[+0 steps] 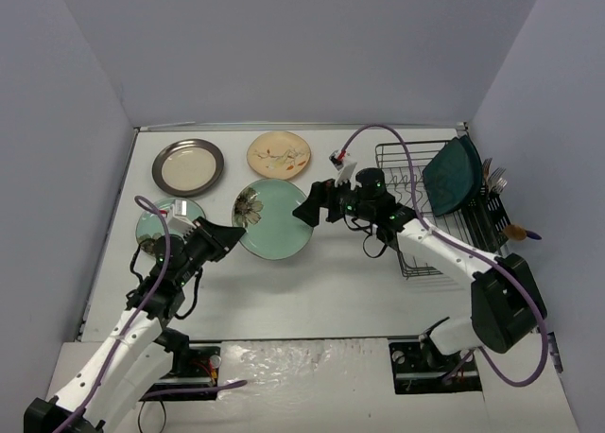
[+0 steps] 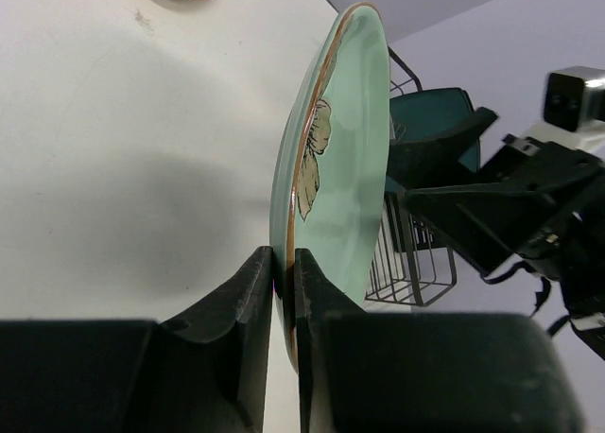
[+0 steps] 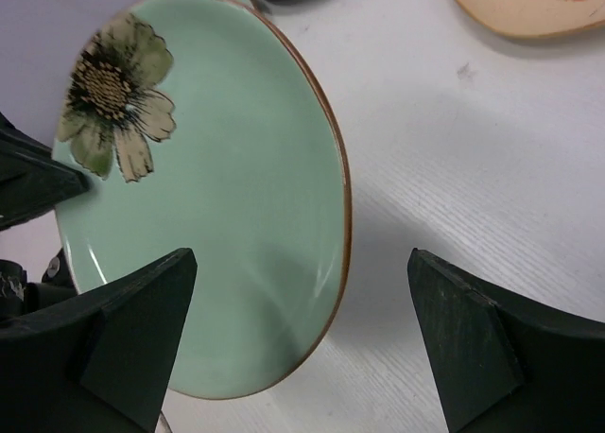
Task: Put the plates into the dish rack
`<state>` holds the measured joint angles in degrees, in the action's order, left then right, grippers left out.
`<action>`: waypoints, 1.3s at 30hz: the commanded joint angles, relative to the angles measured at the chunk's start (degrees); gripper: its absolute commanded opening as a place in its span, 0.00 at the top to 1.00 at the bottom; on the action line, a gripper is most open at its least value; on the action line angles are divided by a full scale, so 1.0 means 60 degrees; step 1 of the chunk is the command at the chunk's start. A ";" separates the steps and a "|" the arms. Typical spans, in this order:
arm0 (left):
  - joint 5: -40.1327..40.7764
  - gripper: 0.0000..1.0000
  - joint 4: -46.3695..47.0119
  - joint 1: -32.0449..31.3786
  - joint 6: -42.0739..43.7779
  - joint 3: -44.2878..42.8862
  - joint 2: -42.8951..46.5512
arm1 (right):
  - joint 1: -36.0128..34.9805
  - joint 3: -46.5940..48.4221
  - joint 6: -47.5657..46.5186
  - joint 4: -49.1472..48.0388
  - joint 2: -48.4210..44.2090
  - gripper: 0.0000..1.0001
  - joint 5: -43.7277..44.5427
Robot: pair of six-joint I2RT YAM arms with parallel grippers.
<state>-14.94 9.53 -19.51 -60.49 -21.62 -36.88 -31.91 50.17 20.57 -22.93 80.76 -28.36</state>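
My left gripper (image 1: 225, 234) is shut on the rim of a pale mint-green plate with a flower (image 1: 276, 221) and holds it tilted on edge above the table; the wrist view shows the fingers (image 2: 255, 291) pinching the plate (image 2: 345, 140). My right gripper (image 1: 310, 206) is open at the plate's right edge. In the right wrist view, the plate (image 3: 208, 197) has its rim between the spread jaws of that gripper (image 3: 301, 263), not touched. The dish rack (image 1: 430, 227) stands at right, with dark teal plates (image 1: 454, 173) upright in it.
A second mint plate (image 1: 163, 218) lies under my left arm. A cream plate with grey-brown rim (image 1: 188, 165) and a cream floral plate (image 1: 279, 154) lie at the back. The cutlery holder (image 1: 498, 209) with utensils is on the rack's right side.
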 commanded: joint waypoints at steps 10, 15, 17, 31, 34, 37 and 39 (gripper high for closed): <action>-0.0600 1.00 0.2604 -0.0030 -0.0415 -0.1061 0.0399 | 0.0080 0.0436 0.0409 -0.1683 0.0643 0.49 -0.2247; -0.0466 1.00 0.2717 -0.0015 -0.0386 -0.0775 0.0273 | 0.0294 0.0309 0.0503 -0.1757 0.0347 0.78 -0.2399; -0.0459 1.00 0.2708 -0.0015 -0.0318 -0.0762 0.0170 | 0.0382 0.0222 0.0567 -0.1828 0.0196 0.90 -0.2417; 0.0938 0.34 -0.1616 -0.0001 0.1896 -0.2221 -0.0104 | 0.0824 0.0972 -0.1447 0.1093 -0.2077 1.00 0.0459; 0.1487 0.19 -0.3548 -0.0001 0.2842 -0.3144 -0.0132 | 0.0892 0.1406 -0.2270 0.2202 -0.2565 1.00 0.1803; 0.2312 0.09 -0.4984 -0.0001 0.3634 -0.4056 -0.0177 | 0.0938 0.1817 -0.2954 0.3028 -0.3069 1.00 0.3360; 0.3389 0.05 -0.6342 -0.0001 0.4360 -0.4876 -0.0403 | 0.0939 0.2064 -0.3543 0.3346 -0.3384 1.00 0.5290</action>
<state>-6.13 -12.32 -19.55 -45.50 -41.03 -37.85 -26.68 54.49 7.65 -1.18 67.49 -17.55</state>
